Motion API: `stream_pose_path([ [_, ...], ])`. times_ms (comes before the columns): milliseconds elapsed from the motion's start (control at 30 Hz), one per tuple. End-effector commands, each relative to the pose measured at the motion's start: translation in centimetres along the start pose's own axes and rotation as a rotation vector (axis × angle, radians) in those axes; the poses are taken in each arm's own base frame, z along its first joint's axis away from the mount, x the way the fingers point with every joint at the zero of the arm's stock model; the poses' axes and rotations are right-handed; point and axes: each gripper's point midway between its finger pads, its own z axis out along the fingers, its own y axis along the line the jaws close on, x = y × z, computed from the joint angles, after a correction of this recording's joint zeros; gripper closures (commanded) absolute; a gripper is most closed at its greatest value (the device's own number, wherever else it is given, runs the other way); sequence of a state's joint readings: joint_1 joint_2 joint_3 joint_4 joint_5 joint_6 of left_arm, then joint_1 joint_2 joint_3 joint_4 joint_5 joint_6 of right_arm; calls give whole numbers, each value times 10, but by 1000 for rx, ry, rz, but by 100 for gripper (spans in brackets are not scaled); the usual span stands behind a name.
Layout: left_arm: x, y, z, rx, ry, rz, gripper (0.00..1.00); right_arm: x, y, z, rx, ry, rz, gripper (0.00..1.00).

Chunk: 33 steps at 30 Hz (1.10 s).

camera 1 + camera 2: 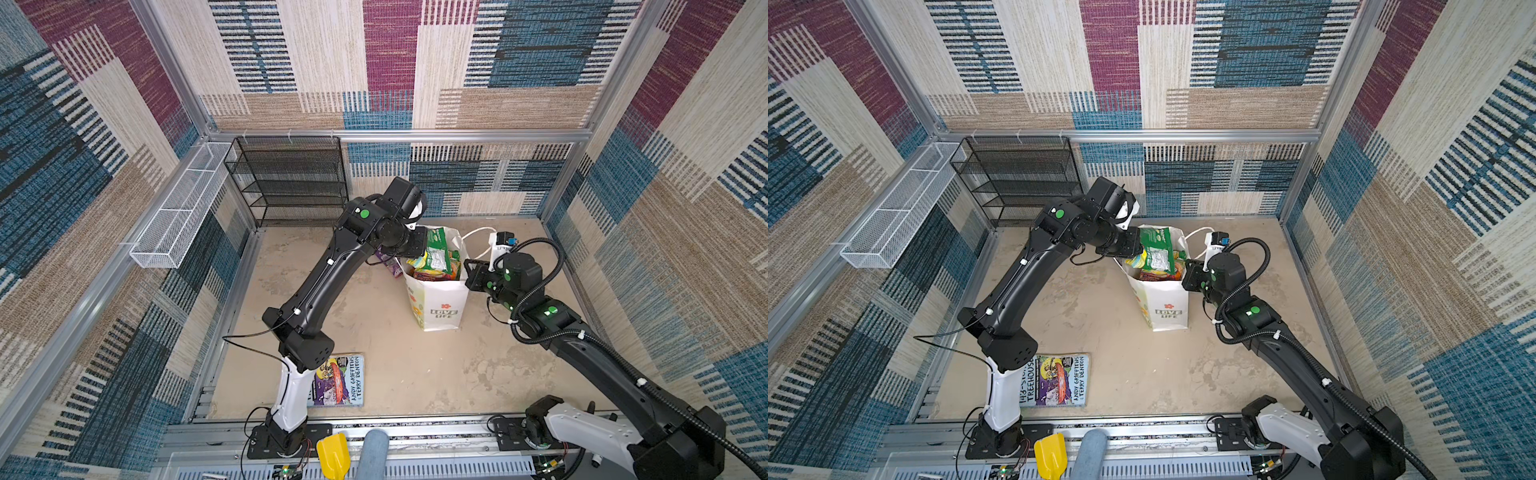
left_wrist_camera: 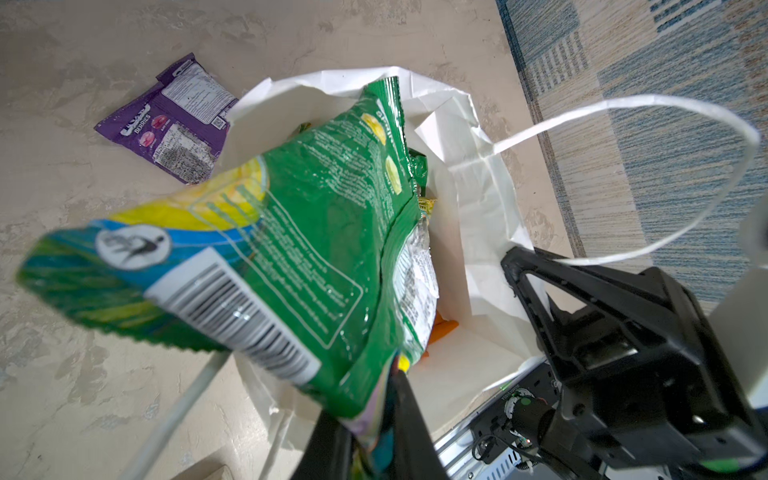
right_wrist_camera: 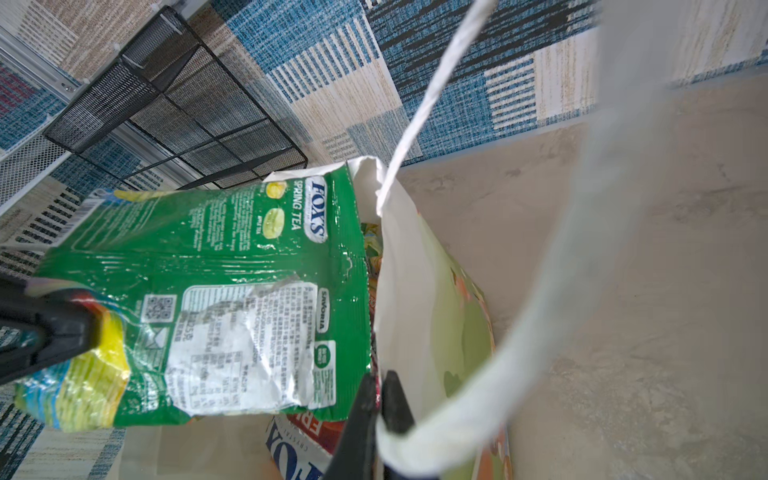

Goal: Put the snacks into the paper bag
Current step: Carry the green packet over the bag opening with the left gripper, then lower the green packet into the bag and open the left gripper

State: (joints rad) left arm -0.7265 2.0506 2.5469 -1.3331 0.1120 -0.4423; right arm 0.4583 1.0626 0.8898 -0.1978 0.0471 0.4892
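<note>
- The book (image 1: 338, 380) lies flat by my left base, well apart from the bag; it is no snack, so I leave it
- A purple packet (image 2: 170, 124) lies on the bench (image 1: 374, 332) just beside the paper bag (image 1: 440, 299), not yet inside
- My left end effector (image 2: 365, 428) pinches the green packet (image 2: 316, 232) by one end, slanted over the open mouth so it can slide in among the snacks (image 1: 434, 272) there
- My right end effector (image 3: 379, 409) is pressed together on the bag's rim by a cord handle (image 3: 428, 95), to hold the mouth open and the bag upright
</note>
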Motion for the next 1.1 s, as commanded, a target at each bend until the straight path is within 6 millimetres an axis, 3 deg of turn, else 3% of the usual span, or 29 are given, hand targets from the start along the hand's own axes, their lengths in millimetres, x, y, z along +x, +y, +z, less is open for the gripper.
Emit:
stream_pose_path([
  [0, 5, -12, -3, 36, 11, 45, 100, -9, 5, 1, -18, -36, 3, 91],
  [167, 4, -19, -25, 40, -38, 53, 100, -8, 5, 1, -23, -33, 2, 91],
  [267, 5, -23, -25, 38, -42, 69, 100, -8, 6, 1, -25, -33, 2, 91],
  [733, 5, -18, 37, 11, 41, 100, 100, -7, 7, 3, -30, -27, 0, 91],
  [1000, -3, -16, 61, 56, 62, 85, 100, -6, 8, 4, -36, -21, 1, 91],
  [1067, -2, -10, 68, 53, 81, 67, 92, -5, 7, 4, -34, -21, 1, 91],
])
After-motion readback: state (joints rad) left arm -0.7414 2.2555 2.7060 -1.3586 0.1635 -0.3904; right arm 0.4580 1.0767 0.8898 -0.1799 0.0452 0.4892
